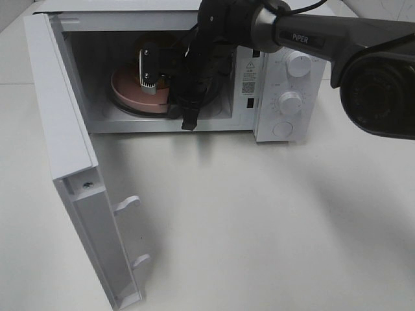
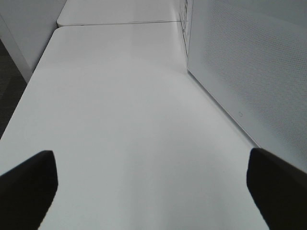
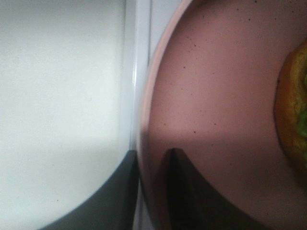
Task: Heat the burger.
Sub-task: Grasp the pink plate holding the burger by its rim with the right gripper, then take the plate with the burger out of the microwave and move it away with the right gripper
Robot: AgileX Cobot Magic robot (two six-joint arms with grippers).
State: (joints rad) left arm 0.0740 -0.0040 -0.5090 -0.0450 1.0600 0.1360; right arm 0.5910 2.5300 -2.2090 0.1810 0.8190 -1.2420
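Note:
The burger lies on the pink plate inside the open microwave; the right wrist view catches only its orange-brown edge with some green. My right gripper reaches into the oven cavity with one finger on each side of the plate's rim, shut on it. From above, the right gripper and its arm cover most of the burger, and the pink plate shows to the left of them. My left gripper is open over bare table, holding nothing.
The microwave door swings far out to the left front, with its latch hooks sticking out to the right. The control knobs are on the oven's right panel. A white perforated panel stands beside my left gripper.

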